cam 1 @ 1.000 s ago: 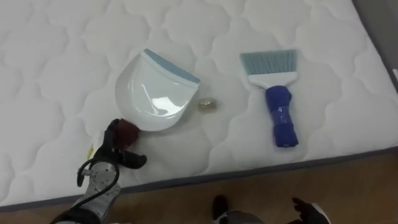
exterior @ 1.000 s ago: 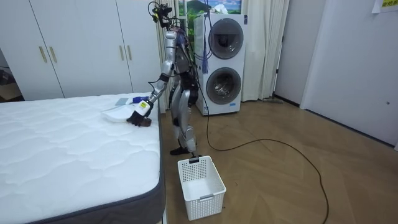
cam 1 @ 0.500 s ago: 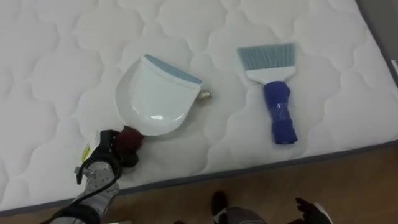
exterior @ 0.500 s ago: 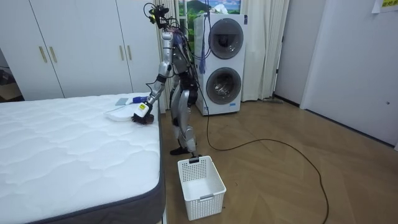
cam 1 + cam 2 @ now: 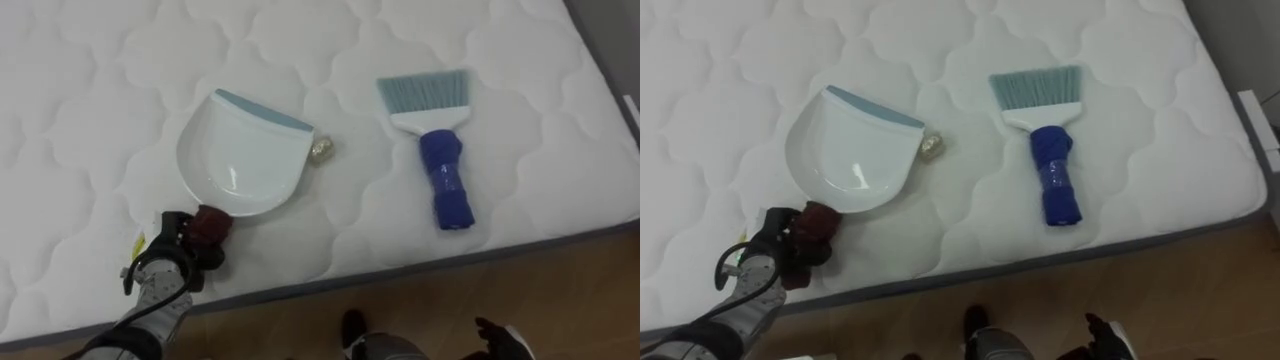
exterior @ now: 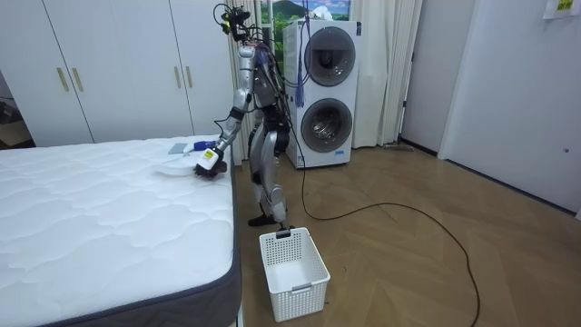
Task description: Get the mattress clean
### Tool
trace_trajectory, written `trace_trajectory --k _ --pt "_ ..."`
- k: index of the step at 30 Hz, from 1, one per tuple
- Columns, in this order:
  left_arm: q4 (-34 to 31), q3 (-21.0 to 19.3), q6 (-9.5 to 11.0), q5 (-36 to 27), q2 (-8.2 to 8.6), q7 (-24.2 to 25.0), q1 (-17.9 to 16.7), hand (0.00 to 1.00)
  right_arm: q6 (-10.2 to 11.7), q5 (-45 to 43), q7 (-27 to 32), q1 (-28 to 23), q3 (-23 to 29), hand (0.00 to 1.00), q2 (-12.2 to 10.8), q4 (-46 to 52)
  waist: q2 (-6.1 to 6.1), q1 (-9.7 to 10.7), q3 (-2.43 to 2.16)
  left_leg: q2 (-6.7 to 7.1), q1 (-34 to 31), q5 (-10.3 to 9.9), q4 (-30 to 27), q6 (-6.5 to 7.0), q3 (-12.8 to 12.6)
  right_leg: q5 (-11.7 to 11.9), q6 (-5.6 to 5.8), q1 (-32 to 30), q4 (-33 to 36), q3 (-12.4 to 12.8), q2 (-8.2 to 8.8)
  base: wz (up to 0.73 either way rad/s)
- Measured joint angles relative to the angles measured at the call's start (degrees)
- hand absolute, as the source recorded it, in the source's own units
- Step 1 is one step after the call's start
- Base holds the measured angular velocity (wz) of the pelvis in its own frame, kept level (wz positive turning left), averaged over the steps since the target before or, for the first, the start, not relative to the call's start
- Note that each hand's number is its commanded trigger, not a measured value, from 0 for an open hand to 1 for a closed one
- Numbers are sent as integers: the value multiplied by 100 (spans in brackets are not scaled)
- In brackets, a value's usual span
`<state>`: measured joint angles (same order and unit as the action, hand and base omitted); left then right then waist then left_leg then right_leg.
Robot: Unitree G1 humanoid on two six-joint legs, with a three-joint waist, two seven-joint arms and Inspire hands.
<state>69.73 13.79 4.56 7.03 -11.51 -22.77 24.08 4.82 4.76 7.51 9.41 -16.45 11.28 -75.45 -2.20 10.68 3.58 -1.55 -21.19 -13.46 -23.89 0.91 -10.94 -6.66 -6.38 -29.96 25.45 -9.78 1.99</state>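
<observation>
Bed (image 5: 80, 60): white quilted mattress w/ grey edge band. It lies under the dustpan and carries it. The robot stands on the wood floor at the bed edge nearest the dustpan's handle.

Wardrobe (image 6: 109, 64): white doors, behind the dustpan in the room view.

Washer stack (image 6: 327, 91): two round-door machines, to the room view's right of the dustpan, well apart.

Basket (image 6: 292, 268): white, on the floor, below & to the room view's right of the dustpan, well apart.

Dustpan (image 5: 240, 160): white, resting on the mattress. Its blue-grey lip points away from the robot and its dark red handle (image 5: 210, 222) points back toward the bed edge.

Brush (image 5: 440, 150): on the mattress to the right of the dustpan, clearly apart. Pale blue bristles on the far side, blue handle toward the bed edge, at a clear angle to the dustpan's axis.

Left hand (image 5: 170, 255): at the dustpan's near end, fingers curled round the handle, grasping it.

Right hand (image 5: 497, 340): low over the floor, right of the dustpan and well apart. Open, not clenched.

Scrap (image 5: 321, 149): small crumpled yellowish bit on the mattress, just beside the right end of the dustpan's lip, btw dustpan & brush and much nearer the dustpan. Touching or not, can't tell.
</observation>
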Motion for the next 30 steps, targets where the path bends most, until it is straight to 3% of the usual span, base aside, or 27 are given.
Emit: trace_trajectory --k 12,21,30 --pt "-4 -13 39 0 -2 -34 2 100 10 3 -20 -126 -32 0 -1 -12 -4 -6 -3 10 10 0 10 0 -5 1 0 8 -11 18 -14 0" --pt "-8 -41 316 78 -58 -77 10 100 203 2 -20 -154 -32 0 2 -18 -28 -30 -11 -8 68 4 13 7 -2 40 16 106 -88 11 -19 0" --pt "-208 10 469 652 -377 -86 4 100 284 0 -140 -159 -28 0 172 -80 -106 -191 -39 4 82 2 6 9 -1 41 15 98 -49 14 -12 0"
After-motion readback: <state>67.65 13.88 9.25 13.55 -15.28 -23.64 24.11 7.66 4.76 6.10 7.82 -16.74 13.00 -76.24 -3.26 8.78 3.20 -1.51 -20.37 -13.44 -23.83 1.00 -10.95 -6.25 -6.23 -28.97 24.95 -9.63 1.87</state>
